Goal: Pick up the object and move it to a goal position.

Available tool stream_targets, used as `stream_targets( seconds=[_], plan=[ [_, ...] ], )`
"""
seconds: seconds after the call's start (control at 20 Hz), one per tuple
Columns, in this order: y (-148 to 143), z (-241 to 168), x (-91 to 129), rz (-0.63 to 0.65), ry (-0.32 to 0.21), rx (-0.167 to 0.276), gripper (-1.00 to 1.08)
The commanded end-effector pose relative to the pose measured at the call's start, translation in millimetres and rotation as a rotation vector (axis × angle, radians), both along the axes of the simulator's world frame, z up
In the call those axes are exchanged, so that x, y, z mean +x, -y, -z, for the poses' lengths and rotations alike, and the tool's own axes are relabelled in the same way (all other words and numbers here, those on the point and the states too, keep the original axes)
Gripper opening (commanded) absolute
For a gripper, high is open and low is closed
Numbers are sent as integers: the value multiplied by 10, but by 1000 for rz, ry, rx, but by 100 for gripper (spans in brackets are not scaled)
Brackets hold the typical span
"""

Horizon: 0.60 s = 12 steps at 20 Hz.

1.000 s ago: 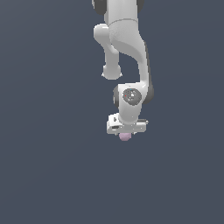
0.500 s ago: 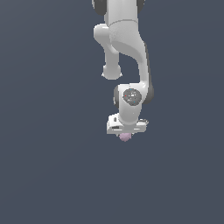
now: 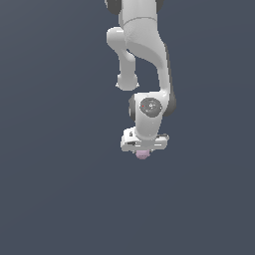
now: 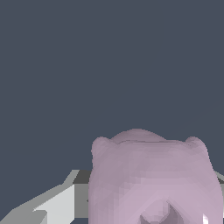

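Observation:
The object (image 3: 143,154), a small pale pink lumpy blob, pokes out just below the white hand of the arm in the exterior view. My gripper (image 3: 143,151) sits right over it, shut on the object, which is much narrower than the hand. In the wrist view the object (image 4: 153,179) looms large and close, rounded with two small bumps, hiding most of the grey fingers (image 4: 57,205) behind it. No goal marker shows in either view.
Only a flat dark grey-blue surface (image 3: 60,199) surrounds the white arm (image 3: 144,55), which reaches down from the top of the exterior view. No other objects, containers or edges show.
The arm with the pink object has shifted slightly toward the exterior view's right and upward. The grip on the object looks unchanged.

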<state>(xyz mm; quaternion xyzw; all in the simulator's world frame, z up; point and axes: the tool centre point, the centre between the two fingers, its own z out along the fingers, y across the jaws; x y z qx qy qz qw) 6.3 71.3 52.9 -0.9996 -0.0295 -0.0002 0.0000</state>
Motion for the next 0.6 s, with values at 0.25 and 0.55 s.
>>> stream_targets(
  seconds=[0.25, 0.55],
  plan=[
    [25, -451, -20, 0, 1, 0, -100],
    [58, -1053, -49, 0, 1, 0, -100]
  ],
)
